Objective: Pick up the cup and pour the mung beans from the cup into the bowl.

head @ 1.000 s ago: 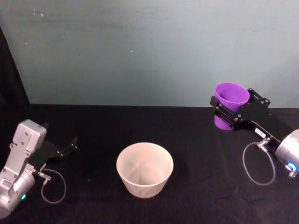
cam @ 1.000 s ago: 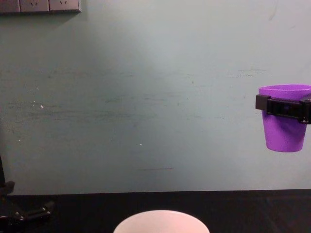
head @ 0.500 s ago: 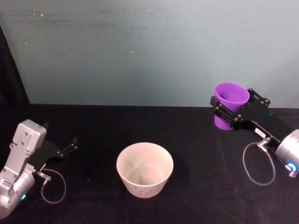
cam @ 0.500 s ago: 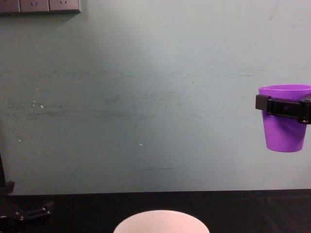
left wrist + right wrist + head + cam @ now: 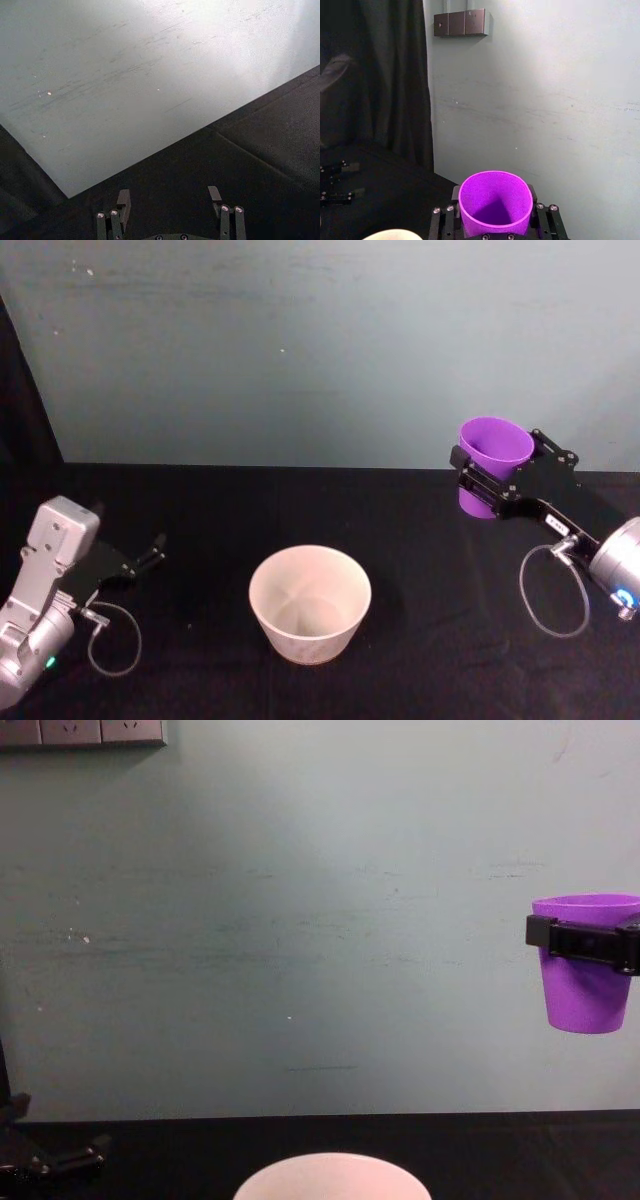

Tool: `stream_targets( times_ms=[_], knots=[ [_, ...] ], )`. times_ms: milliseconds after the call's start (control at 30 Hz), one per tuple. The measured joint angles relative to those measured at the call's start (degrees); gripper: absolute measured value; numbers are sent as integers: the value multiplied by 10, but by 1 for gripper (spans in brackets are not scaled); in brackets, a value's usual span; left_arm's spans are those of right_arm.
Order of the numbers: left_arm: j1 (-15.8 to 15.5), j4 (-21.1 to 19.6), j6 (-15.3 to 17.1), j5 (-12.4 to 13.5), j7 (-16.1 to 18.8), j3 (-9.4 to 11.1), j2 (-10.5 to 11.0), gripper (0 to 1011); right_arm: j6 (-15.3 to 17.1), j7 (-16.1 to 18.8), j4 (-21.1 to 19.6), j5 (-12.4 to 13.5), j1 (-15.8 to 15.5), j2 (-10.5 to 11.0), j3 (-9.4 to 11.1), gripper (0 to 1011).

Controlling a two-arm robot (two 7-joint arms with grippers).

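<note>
- Left tool (image 5: 152,552) is parked low over the tabletop (image 5: 200,510) at the far left. Its fingers are spread wide with nothing between them, which the left wrist view confirms (image 5: 168,200). You don't need it here.
- The bowl (image 5: 310,635) sits upright on the tabletop at centre, and its inside looks bare. Its rim shows at the bottom of the chest view (image 5: 332,1168).
- The bowl is wide and probably light, so it's an easy target, but a knock would likely make it slide. Pour from above and don't touch the rim.
- The cup (image 5: 494,448) is far right, upright and lifted clear of the tabletop, well apart from the bowl and higher than it.
- Right tool (image 5: 503,470) is clamped on the cup, fingers on opposite sides of the wall just under the rim. In the chest view it reads as a band across the upper part (image 5: 585,942).
- The right wrist view shows only purple inside the cup (image 5: 495,205). You can't tell how many beans are in it.
- Treat the cup as light, smooth, thin plastic that may flex if you squeeze hard.
- The taper widens upward, so a hold high on the wall should wedge it against slipping down.
- Loose beans would likely shift and rush out on a tilt, so bring the lip over the bowl first, then tip slowly.
</note>
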Motion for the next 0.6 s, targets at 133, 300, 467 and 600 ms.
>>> stream_targets(
  times_ms=[133,300,467,600],
  knots=[
    [0,0,0,0,0,0,0,1000,0,0,0,0,0,0,0,739],
    [0,0,0,0,0,0,0,1000,0,0,0,0,0,0,0,739],
    [0,0,0,0,0,0,0,1000,0,0,0,0,0,0,0,738],
    [0,0,0,0,0,0,0,1000,0,0,0,0,0,0,0,739]
  ],
)
